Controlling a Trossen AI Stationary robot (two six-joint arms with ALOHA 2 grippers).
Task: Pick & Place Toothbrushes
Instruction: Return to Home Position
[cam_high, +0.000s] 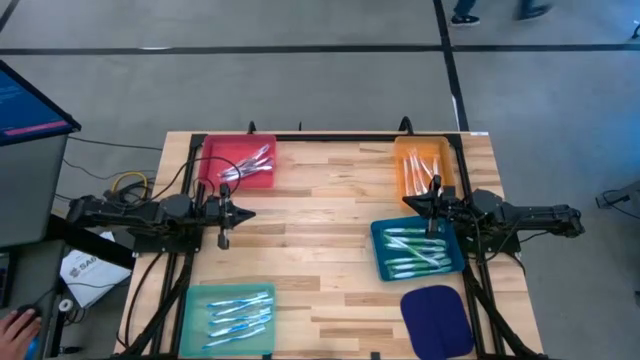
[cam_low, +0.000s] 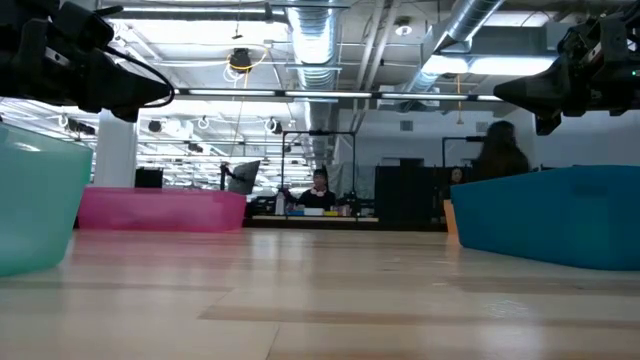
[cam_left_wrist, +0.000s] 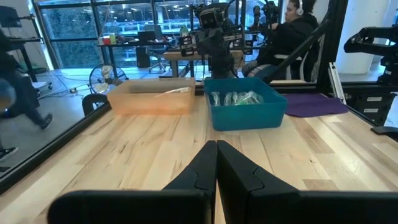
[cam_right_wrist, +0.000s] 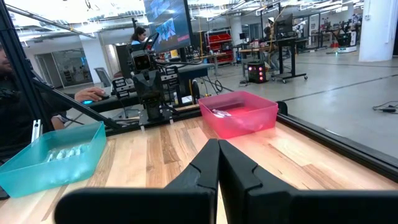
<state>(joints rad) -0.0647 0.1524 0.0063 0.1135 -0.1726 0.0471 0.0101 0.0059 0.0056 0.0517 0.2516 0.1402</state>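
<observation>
Four bins carry the toothbrushes (cam_high: 238, 315). Nearest the table's front edge, on the left, the teal bin (cam_high: 188, 322) holds a loose heap of them, while at the front right lies a violet cloth (cam_high: 437, 318) on which no brush shows. Midway back, the left gripper (cam_left_wrist: 216, 147) hangs over bare wood at the left side. The right gripper (cam_right_wrist: 218, 145) hangs about over the gap between the blue bin (cam_high: 378, 250) and the orange bin (cam_high: 402, 165). Each has its fingers pressed together with nothing between them. Farthest back on the left stands the pink bin (cam_high: 212, 150), stocked like the orange one. I judge the brushes light, stiff and slick, being thin plastic lying flat. They are best pinched across mid-handle from above, so they don't tip. Heaped and crossing, they defy counting. The right arm covers part of the orange and blue bins, and the low view shows only bin walls, no contents.
</observation>
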